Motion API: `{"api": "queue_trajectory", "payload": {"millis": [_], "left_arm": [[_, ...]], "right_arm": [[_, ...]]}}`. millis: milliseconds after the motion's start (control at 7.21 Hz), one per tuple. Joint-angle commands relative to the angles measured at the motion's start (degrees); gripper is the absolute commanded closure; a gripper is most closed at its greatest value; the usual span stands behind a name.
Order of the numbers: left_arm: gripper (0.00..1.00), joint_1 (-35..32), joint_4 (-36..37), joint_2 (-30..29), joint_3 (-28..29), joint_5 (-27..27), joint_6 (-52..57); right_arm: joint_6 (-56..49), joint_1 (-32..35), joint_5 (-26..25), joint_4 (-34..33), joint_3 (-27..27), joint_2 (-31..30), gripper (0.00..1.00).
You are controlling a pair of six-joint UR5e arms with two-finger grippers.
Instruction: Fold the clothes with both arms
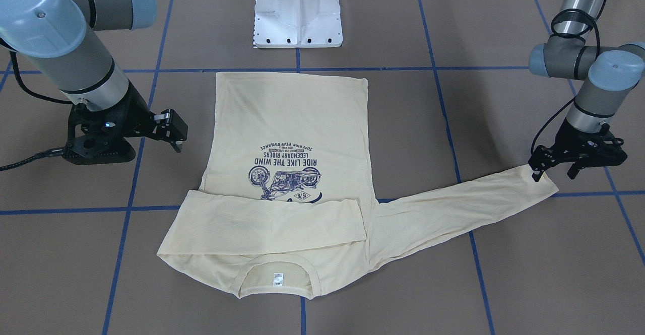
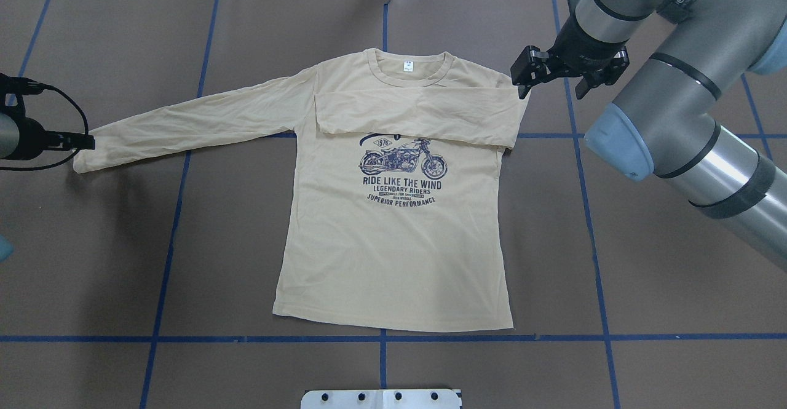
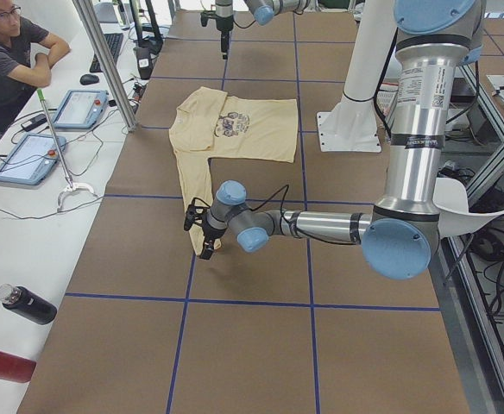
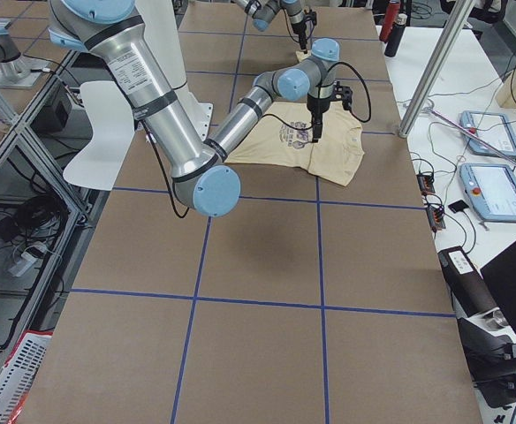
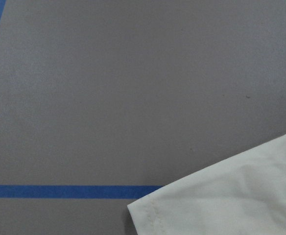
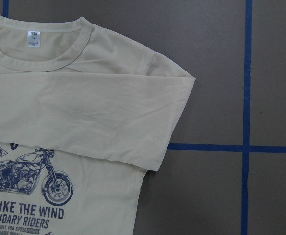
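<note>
Brown table (image 2: 92, 243), gridded in blue tape (image 2: 184, 338), bears the shirt (image 2: 393, 261); a white bench (image 3: 28, 224) flanks it. Left gripper (image 1: 553, 176) and right gripper (image 2: 550, 94) both gape, holding nothing.

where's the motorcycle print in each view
Front-facing: motorcycle print centre, upside down.
Overhead: print centre.
Exterior left: print upper middle, small.
Exterior right: print top middle, small.
Left wrist: not in it.
Right wrist: print bottom left, cropped.
Landmark: folded sleeve overlapping the print's top edge.

The pale cream-yellow long-sleeved cloth shirt (image 2: 393, 261) looked soft and matt, while the flat brown table surface (image 2: 615, 273) looked matt and smooth.
</note>
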Motion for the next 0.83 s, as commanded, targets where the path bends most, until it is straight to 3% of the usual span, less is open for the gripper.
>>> {"api": "queue_trajectory", "payload": {"millis": [0, 416, 555, 693], "left_arm": [[0.07, 0.18, 0.00, -0.49, 1.21, 0.32, 0.09], [0.15, 0.09, 0.00, -2.87, 4.65, 0.32, 0.27], [0.23, 0.09, 0.00, -2.87, 4.65, 0.23, 0.27], [0.37, 0.01, 0.00, -2.87, 4.48, 0.23, 0.18]], "right_arm": [[0.01, 0.00, 0.00, -0.02, 0.88, -0.77, 0.00], [0.01, 0.00, 0.00, -0.02, 0.89, -0.77, 0.00], [0.01, 0.00, 0.00, -0.02, 0.89, -0.77, 0.00], [0.01, 0.00, 0.00, -0.02, 0.97, -0.94, 0.00]]}}
